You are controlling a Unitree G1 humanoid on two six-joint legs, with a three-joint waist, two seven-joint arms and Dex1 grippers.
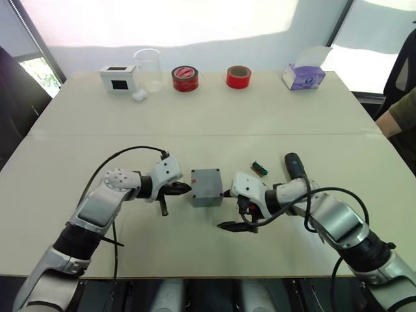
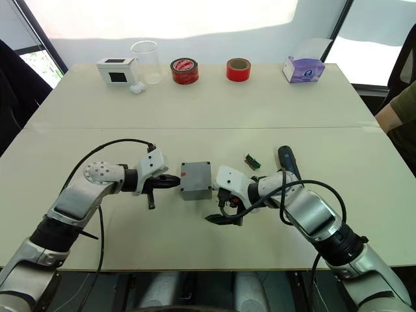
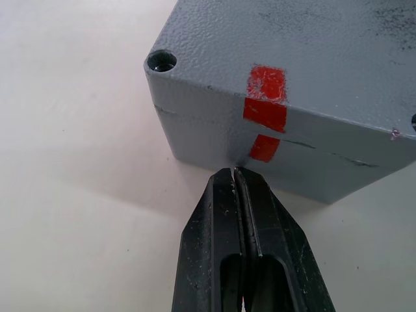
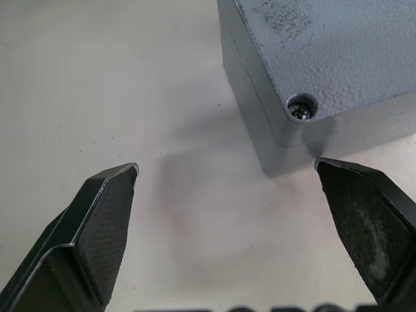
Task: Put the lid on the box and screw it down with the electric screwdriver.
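Cream-white table (image 1: 214, 117) underfoot of everything, spread wide. Along the far edge, left to right: white box with black window (image 1: 117, 77), clear beaker (image 1: 148, 69), two red tape rolls (image 1: 185, 78), purple tissue box (image 1: 303, 77). Person's arm (image 1: 396, 114) at the far right edge.

Near centre, between both arms: grey box (image 1: 207, 187), lid (image 3: 312, 45) already seated on top, seam visible round the sides, red marks (image 3: 266, 114) crossing it. One corner hole (image 3: 161, 62) empty, another corner with a screw head (image 4: 299, 112) in place.

Left gripper (image 1: 170, 195) pinched fully together, tip touching the box's left side just below the seam, holding nothing. Right gripper (image 1: 237, 221) spread wide, empty, just beside the box's near right corner.

Black electric screwdriver (image 1: 294, 165) flat on the table right of the box, behind the right forearm; small green piece (image 1: 260, 168) just left of it.

Judged stiff, cast-metal, fairly heavy; textured paint probably grippy. Likely to slide if nudged, so best braced across opposite side walls. Screwdriver probably smooth and prone to roll; best taken round mid-barrel.
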